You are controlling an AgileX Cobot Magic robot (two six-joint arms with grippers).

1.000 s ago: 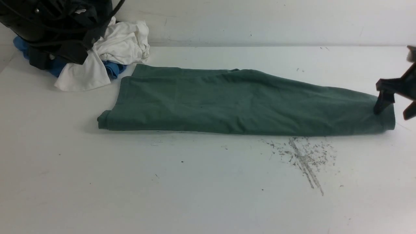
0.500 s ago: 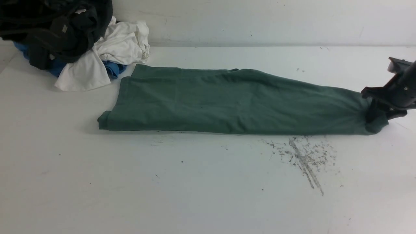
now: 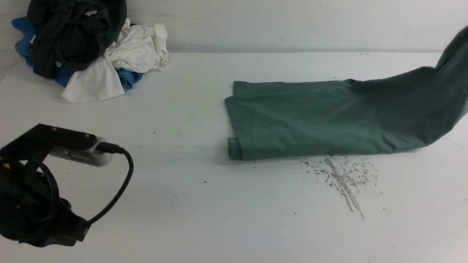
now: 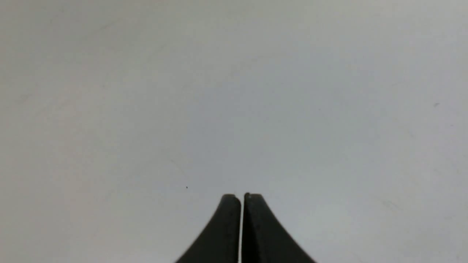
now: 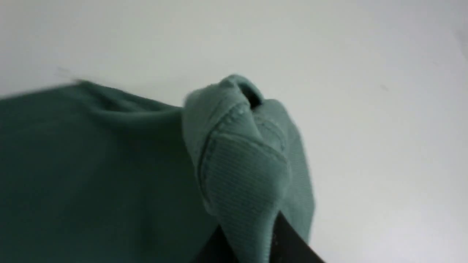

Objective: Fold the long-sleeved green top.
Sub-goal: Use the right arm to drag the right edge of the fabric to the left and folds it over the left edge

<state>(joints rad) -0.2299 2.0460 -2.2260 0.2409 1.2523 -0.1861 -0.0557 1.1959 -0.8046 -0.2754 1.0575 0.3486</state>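
Robot manipulation lab, test-bench setup. Bare white tabletop [image 3: 219, 226], scuffed, with grey scratch marks [image 3: 342, 179] near right. Blank white wall [image 3: 292, 22] runs along the far edge. Black left arm [image 3: 29, 215] sits near left, carrying a grey camera module [image 3: 78, 155] and a loose black cable [image 3: 122, 182]. Clothes look like test props: a heap of black, white and blue garments [image 3: 84, 54] far left, the green long-sleeved top [image 3: 310, 120] right of centre.
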